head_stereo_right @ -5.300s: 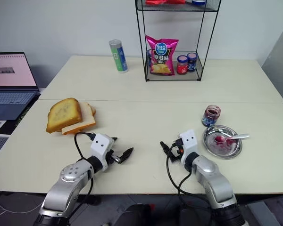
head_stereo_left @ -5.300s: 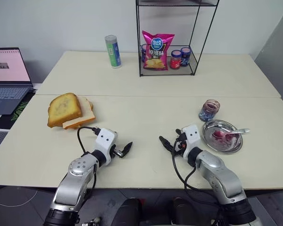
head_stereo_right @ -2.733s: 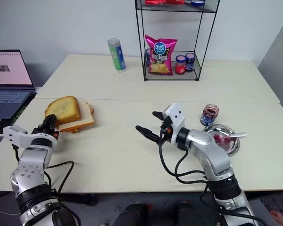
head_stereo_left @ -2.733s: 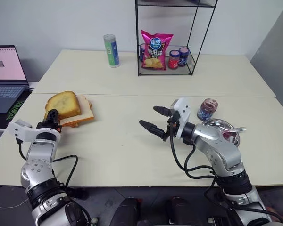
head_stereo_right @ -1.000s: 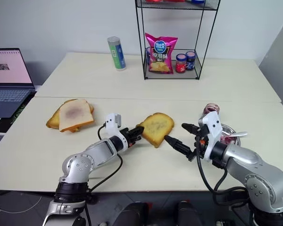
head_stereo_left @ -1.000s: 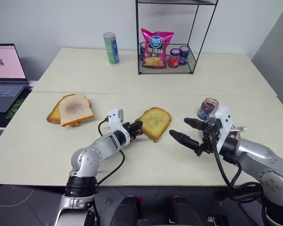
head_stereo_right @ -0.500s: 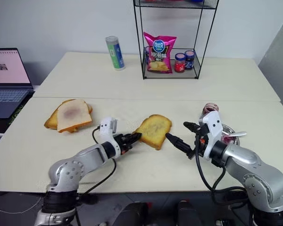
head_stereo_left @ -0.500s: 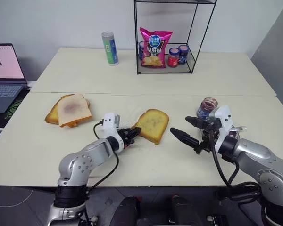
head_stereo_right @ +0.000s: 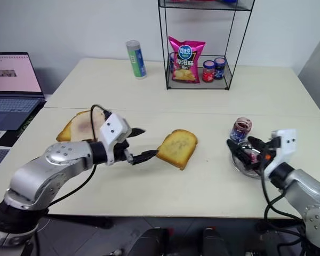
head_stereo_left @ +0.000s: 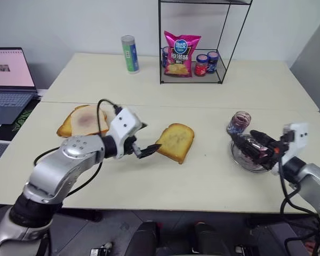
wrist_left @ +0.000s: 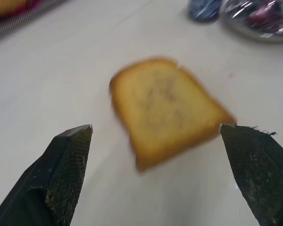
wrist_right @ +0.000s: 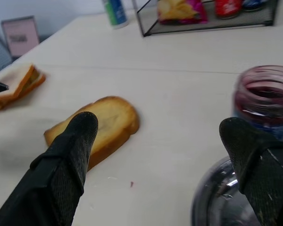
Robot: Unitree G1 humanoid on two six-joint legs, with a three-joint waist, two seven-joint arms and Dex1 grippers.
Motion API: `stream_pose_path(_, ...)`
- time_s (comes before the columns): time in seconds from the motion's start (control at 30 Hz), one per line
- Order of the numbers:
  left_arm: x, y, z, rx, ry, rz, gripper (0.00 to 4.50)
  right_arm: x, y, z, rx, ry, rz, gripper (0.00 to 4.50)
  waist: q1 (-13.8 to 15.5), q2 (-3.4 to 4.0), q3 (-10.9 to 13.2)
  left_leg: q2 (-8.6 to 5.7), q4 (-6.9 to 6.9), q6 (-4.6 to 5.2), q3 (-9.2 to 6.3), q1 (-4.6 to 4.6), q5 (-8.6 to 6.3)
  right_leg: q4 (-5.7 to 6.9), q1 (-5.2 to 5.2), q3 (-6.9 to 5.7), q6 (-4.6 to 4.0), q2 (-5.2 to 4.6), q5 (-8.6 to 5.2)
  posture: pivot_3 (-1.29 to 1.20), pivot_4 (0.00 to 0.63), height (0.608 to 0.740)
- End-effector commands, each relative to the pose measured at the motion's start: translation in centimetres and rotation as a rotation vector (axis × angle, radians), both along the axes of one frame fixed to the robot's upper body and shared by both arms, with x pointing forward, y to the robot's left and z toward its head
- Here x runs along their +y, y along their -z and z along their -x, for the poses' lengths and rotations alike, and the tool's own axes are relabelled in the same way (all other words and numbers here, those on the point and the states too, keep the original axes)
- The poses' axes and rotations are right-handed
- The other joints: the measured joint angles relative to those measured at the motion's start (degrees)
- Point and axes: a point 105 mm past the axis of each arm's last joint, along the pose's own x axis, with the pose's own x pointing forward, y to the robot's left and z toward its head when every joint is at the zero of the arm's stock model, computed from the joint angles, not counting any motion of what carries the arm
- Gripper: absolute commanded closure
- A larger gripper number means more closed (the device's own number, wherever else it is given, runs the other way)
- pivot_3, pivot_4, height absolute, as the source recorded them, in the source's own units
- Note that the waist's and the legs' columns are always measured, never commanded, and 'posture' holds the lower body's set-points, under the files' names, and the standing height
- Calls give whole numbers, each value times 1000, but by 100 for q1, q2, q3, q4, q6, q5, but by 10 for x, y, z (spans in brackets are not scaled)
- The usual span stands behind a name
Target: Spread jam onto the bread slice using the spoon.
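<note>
The left gripper (head_stereo_right: 137, 144) hangs above the table (head_stereo_right: 149, 181) with its two black, rough-faced fingers spread wide and nothing between them. Just off its lower fingertip lies the bread slice (head_stereo_right: 177, 148), thick, squarish, golden with a browner crust, flat on the pale matte tabletop and free of the fingers. Bare table surrounds the slice on every side, with the widest stretch toward the far side.

The right gripper (head_stereo_left: 252, 143) also stands wide open and empty, its fingers reaching over the round steel dish (head_stereo_left: 238, 158). The dish is shiny, with a red-purple smear of jam (head_stereo_left: 252, 154) inside; the spoon cannot be made out behind the fingers. Just beyond the dish stands one open glass jar (head_stereo_left: 238, 122), its walls stained dark purple.

Behind the left gripper, toward the laptop (head_stereo_left: 9, 80), two more slices (head_stereo_left: 84, 119) lie stacked, the upper one paler with a pinkish centre. At the far side a thin black wire rack (head_stereo_right: 202, 48) holds one glossy pink crisp bag (head_stereo_right: 186, 60) and three small lidded jars (head_stereo_right: 213, 69); one slim can (head_stereo_right: 136, 60) stands beside it.
</note>
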Motion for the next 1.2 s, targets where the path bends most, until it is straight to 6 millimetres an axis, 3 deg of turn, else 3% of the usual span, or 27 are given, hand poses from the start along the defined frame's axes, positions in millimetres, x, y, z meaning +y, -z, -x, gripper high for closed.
stream_pose_path(0.03, -41, -12, 0, -133, 250, -21, 27, -46, -3, 18, -13, 215, -120, 0, 9, 2, 1, 0, -3, 0, -2, -1, 0, 1, 0, -3, -8, 2, 5, 0, 150, 740)
stream_pose_path(0.13, -66, -25, -26, -211, 277, 30, 27, -73, 3, 34, 0, 385, -262, 0, 17, 13, 7, -1, 2, 1, 0, -7, 0, 2, -2, -3, -8, 3, 13, 0, 150, 740)
stream_pose_path(0.2, -79, -21, -27, -211, 342, 25, 27, -82, 9, 38, 19, 439, -316, 0, -26, 16, 6, 2, 5, 2, 0, -4, 0, 2, 1, -2, 48, 12, 17, 0, 150, 740)
stream_pose_path(0.37, -108, -22, -27, -220, 425, 55, 27, -87, 23, 28, 60, 432, -407, 0, -175, 28, 2, 12, 4, 3, 28, 12, 0, 10, 2, 22, 55, 25, 23, 0, 150, 740)
stream_pose_path(0.5, -106, -19, -20, -186, 433, 78, 27, -98, 29, 6, 57, 440, -497, 0, -186, 31, 2, 14, 6, 4, 33, 15, 1, 14, 2, 25, 63, 34, 28, 0, 150, 740)
stream_pose_path(0.67, -102, -19, -4, -101, 428, 146, 27, -89, 42, -16, 97, 371, -598, 0, -165, 42, -3, 13, 5, 5, 32, 15, 1, 15, 2, 24, 65, 38, 29, 0, 150, 740)
stream_pose_path(0.83, -97, -13, -1, -53, 371, 167, 27, -81, 58, -32, 135, 348, -588, 0, -161, 49, -3, 10, 12, 8, 32, 15, 2, 17, 5, 25, 71, 40, 33, 0, 150, 740)
stream_pose_path(1.2, -89, -16, 5, -35, 310, 167, 27, -79, 70, -62, 125, 337, -596, 0, -167, 50, -4, 10, 27, 10, 36, 21, 3, 21, 15, 27, 78, 46, 39, 0, 150, 740)
